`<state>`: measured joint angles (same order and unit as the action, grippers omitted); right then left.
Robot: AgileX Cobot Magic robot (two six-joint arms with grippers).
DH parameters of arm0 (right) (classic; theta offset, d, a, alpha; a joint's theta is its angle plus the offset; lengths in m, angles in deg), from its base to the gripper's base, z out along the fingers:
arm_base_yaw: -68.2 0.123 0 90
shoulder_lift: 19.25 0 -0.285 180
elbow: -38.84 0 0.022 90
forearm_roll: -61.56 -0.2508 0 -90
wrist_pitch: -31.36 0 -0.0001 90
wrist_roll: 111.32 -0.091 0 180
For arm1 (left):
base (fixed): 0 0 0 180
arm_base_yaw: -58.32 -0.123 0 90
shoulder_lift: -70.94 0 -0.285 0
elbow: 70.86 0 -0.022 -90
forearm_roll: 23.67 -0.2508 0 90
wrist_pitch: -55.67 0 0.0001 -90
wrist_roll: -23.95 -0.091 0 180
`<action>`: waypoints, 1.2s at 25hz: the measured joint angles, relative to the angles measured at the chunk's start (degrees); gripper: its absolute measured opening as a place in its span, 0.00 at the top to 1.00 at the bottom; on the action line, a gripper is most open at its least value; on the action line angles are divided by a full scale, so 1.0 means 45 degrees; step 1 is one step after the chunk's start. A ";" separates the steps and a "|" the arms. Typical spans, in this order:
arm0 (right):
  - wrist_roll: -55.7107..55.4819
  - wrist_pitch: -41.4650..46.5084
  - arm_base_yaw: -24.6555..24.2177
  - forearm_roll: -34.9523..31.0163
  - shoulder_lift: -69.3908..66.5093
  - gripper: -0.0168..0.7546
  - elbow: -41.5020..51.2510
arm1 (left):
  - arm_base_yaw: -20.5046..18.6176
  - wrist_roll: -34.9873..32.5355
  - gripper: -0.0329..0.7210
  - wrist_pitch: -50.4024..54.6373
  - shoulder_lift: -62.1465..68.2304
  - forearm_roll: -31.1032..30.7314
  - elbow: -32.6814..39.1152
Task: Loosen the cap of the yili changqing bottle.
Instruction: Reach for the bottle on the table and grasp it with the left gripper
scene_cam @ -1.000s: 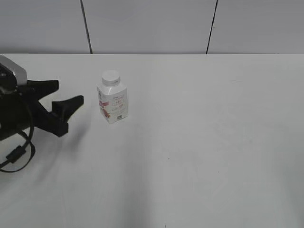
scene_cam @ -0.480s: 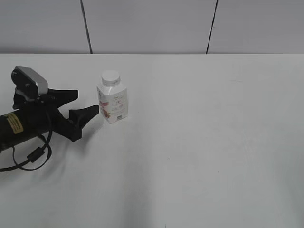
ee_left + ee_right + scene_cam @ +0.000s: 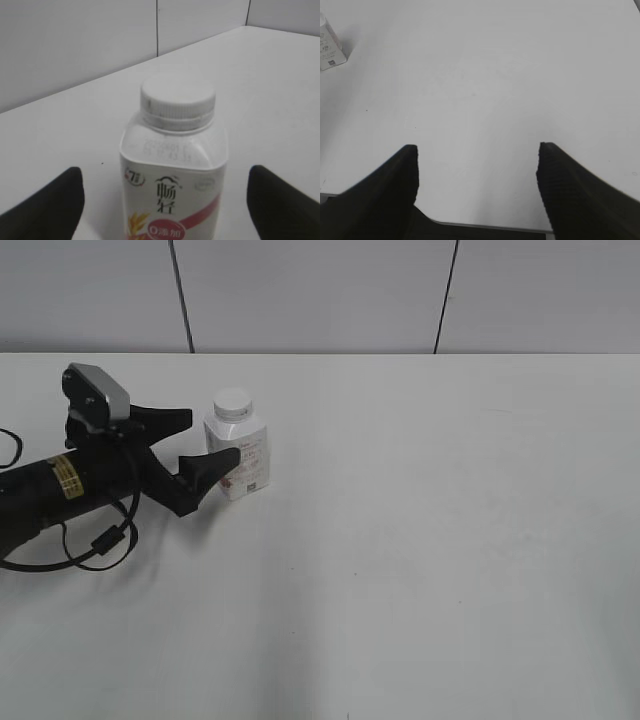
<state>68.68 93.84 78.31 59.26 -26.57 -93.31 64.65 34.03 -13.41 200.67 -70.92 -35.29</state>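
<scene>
The yili changqing bottle (image 3: 238, 455) stands upright on the white table at the left, small, white, with red print. Its white ribbed cap (image 3: 232, 404) sits on the neck. In the left wrist view the bottle (image 3: 172, 190) fills the middle, with the cap (image 3: 178, 100) on top. My left gripper (image 3: 208, 441) is open, its two black fingers either side of the bottle's left face, apart from it (image 3: 165, 197). My right gripper (image 3: 477, 170) is open and empty over bare table; the bottle (image 3: 330, 45) shows at that view's far left edge. The right gripper is out of the exterior view.
The white table (image 3: 420, 520) stretches to the right and front of the bottle. A grey panelled wall (image 3: 320, 290) stands behind the table's far edge. The left arm's cable (image 3: 90, 545) hangs over the table at the left.
My left gripper has moved right and a little away from the camera, from the left edge up to the bottle. Its fingers stay open. The bottle has not moved.
</scene>
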 joint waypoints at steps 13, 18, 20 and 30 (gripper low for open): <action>0.0000 0.0000 0.0000 0.0000 0.0000 0.22 0.0000 | 0.1312 0.0205 0.17 0.0265 0.1119 0.1216 -0.1714; 0.0000 0.0000 0.0000 0.0000 0.0000 0.22 0.0000 | 0.1352 0.0243 0.17 0.0333 0.1289 0.1219 -0.1737; 0.0000 0.0000 0.0000 0.0000 0.0000 0.22 0.0000 | 0.1352 0.0243 0.19 0.0319 0.1289 0.1228 -0.1752; 0.0000 0.0000 0.0000 0.0000 0.0000 0.22 0.0000 | 0.1367 0.0243 0.34 0.0319 0.1289 0.1149 -0.1752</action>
<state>68.68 93.84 78.31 59.26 -26.57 -93.31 70.80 35.12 -11.97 206.47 -65.75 -43.18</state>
